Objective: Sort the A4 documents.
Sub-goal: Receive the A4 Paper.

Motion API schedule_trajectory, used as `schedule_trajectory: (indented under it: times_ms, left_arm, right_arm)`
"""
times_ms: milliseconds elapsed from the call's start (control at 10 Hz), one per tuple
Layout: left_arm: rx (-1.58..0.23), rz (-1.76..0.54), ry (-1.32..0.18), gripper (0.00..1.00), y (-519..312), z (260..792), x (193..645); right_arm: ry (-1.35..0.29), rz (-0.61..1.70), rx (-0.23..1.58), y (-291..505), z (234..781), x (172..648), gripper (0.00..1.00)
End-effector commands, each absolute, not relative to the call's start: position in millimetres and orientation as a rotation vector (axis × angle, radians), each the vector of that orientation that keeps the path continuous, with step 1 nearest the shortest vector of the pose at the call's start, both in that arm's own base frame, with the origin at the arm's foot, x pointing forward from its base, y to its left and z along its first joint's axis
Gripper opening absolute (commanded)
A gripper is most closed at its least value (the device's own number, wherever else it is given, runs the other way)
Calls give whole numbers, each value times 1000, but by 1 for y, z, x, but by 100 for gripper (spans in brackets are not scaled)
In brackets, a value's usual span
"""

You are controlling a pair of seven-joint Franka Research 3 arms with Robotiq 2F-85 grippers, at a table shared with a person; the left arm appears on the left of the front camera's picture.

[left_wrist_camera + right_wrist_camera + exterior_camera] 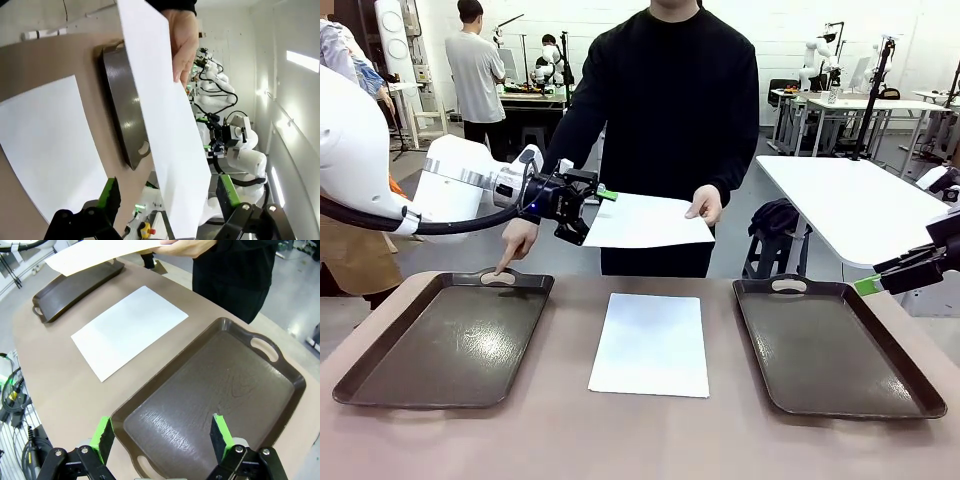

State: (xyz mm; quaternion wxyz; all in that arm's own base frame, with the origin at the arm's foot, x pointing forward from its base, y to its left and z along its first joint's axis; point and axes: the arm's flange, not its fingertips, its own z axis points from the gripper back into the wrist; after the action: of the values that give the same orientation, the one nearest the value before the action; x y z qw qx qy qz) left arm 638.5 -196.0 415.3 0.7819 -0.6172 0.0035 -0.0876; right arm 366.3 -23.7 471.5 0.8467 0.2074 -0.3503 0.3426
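Note:
Across the table a person's hand (705, 205) holds out one white A4 document (650, 222) in the air. My left gripper (592, 215) is at that sheet's left edge. In the left wrist view the sheet (165, 115) runs between my open fingers (110, 192), and the pads are not pressed on it. A second A4 document (650, 343) lies flat on the table between two dark trays; the right wrist view has it too (130, 330). My right gripper (870, 280) hovers open over the right tray (270, 405), holding nothing.
The person's other hand (510, 255) points a finger at the far handle of the left tray (450, 340). The right tray (830, 345) has nothing in it. A white table (860, 200) and a stool stand behind on the right.

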Motion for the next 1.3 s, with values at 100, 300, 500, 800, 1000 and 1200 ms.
schedule_trajectory:
  times_ms: [100,300,500,800,1000,1200]
  left_arm:
    - [-1374,-142,62,100,-198,414,649]
    - [-1446,-100,25,97,-201,408,647]
    - [-1466,-53,-13,77,-199,402,644]
    - [-1474,-94,58,43,-203,396,641]
    - [-1484,-92,65,23,-204,393,640]
    - [-1477,-72,47,3,-201,394,640]
  right_arm:
    - [-750,735,453,-24,469,370,100]
    - [-750,735,453,-24,469,370,100]
    - [-750,735,453,-24,469,370,100]
    - [-750,735,453,-24,469,370,100]
    - [-750,735,453,-24,469,370,100]
    - [-750,735,453,-24,469,370,100]
